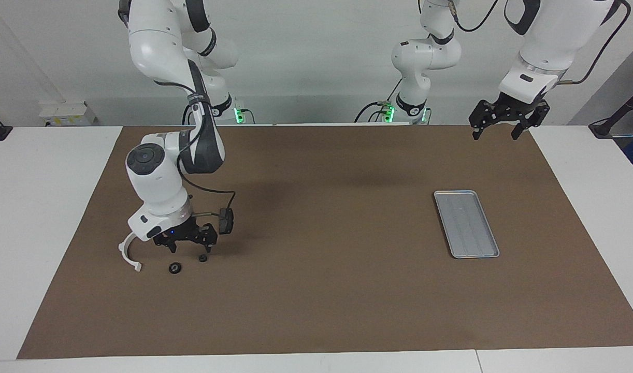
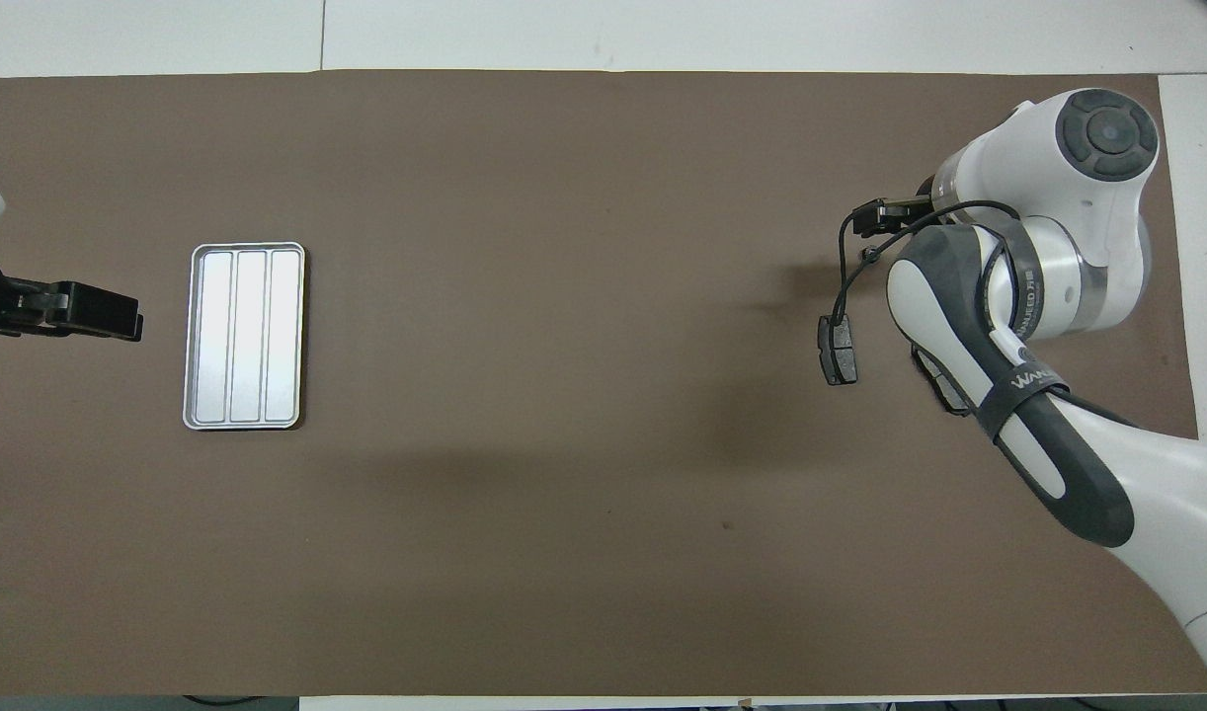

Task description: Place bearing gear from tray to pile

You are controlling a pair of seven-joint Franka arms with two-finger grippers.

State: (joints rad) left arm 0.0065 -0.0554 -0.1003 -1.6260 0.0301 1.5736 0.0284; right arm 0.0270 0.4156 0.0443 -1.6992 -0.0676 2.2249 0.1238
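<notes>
I'm working in a robotics lab. Two white arms (image 1: 161, 171) are mounted at a white table (image 1: 47, 207) covered by a brown mat (image 1: 321, 290), against a bare wall with trailing cables (image 1: 371, 109).

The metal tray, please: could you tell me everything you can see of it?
The tray is a flat, silver-grey rectangle that looks like metal, with rounded corners, a low raised rim and ribs running lengthwise along its floor. It lies flat on the brown mat toward the left arm's end of the table, with nothing in it. No gripper touches it; the left gripper hangs in the air apart from it.
</notes>
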